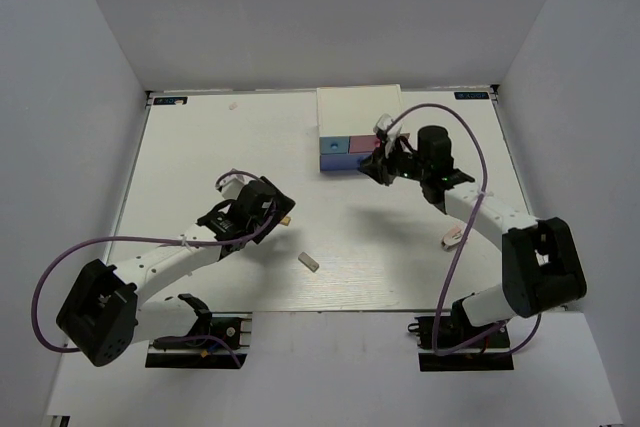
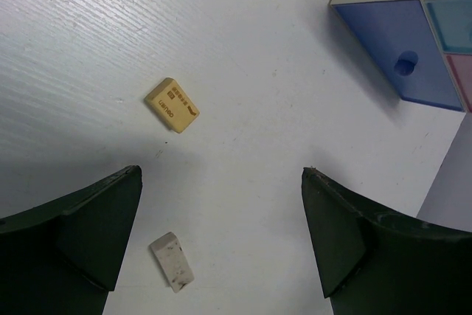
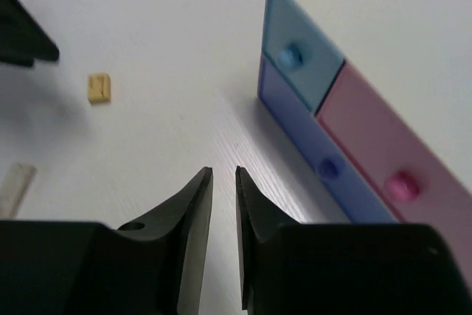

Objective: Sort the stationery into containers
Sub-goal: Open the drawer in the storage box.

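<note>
A tan eraser [image 1: 288, 217] lies just right of my left gripper [image 1: 272, 209]; in the left wrist view the eraser [image 2: 172, 105] is ahead of the open, empty gripper [image 2: 221, 173]. A whitish eraser [image 1: 309, 261] lies nearer, also low in the left wrist view [image 2: 172, 260] beside the left finger. The white drawer unit [image 1: 358, 107] shows purple-blue [image 2: 402, 60], light blue [image 3: 295, 57] and pink [image 3: 398, 182] drawers, all closed. My right gripper [image 1: 372, 165] hovers in front of them, fingers almost together and empty [image 3: 223, 171]. No markers are in view.
A small pinkish-white eraser [image 1: 233, 104] lies at the table's far left edge. Grey walls enclose the white table [image 1: 200, 167] on three sides. The tan eraser [image 3: 99, 87] and whitish eraser [image 3: 15, 186] also show left in the right wrist view.
</note>
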### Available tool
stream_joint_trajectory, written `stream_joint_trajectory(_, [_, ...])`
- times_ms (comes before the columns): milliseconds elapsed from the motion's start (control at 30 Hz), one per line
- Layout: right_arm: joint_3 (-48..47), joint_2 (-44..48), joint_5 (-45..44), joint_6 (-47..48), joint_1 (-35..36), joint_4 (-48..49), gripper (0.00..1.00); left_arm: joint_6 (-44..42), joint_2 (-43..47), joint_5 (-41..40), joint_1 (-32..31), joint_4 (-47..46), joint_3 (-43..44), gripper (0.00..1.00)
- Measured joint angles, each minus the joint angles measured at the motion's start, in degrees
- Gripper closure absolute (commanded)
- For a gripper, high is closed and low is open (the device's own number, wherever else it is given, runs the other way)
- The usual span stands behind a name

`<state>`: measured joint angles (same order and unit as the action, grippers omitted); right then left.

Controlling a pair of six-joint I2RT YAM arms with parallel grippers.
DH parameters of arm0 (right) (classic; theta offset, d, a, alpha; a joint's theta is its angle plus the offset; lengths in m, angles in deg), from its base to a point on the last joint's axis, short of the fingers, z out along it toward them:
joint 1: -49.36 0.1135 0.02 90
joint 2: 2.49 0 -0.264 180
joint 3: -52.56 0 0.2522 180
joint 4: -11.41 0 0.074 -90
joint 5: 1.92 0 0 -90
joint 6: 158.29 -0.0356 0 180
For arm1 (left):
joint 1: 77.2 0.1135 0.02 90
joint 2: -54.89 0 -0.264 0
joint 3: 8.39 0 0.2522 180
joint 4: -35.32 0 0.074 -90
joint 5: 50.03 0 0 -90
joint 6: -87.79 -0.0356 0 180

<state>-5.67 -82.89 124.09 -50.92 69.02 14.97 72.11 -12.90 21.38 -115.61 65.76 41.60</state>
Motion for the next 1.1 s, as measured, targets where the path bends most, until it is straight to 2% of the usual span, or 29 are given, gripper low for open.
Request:
stream_joint_trajectory(133, [-7.82,-5.03,-0.87,-8.5,2.27,-0.44,0.73,-2.82,-0.17,0.2,0.0,-0.15,0.17,0.04])
stream_joint_trajectory(167, [-8.98,-5.84,-1.36,-11.43,2.89,-0.52,0.68,-3.8,-0.31,0.33,0.0,-0.09,0.35,0.05])
stream_joint_trajectory(233, [-10.97,-7.52,-2.58,-17.31,4.07,-0.48,0.65,-5.25,-0.39,0.5,0.0,0.22,0.74,0.05])
stream_joint_trajectory(267, [-11.69,-8.31,-3.43,-20.31,4.63,-0.46,0.58,-5.77,-0.39,0.57,0.0,0.39,1.05,0.05])
stream_joint_trajectory(633, [-13.29,-12.92,-16.74,-44.96,9.44,-1.95,0.44,-7.96,2.71,0.37,0.0,1.42,0.61,0.05])
stream_joint_trajectory(833, [-16.5,-15.8,-22.88,-53.09,9.79,-3.91,0.46,-7.89,4.48,-0.09,0.0,1.99,0.04,0.05])
stream_joint_trajectory(1100, [-20.33,-20.04,-26.93,-57.22,9.94,-3.96,0.52,-7.87,4.96,-0.52,0.0,2.99,-0.68,0.05])
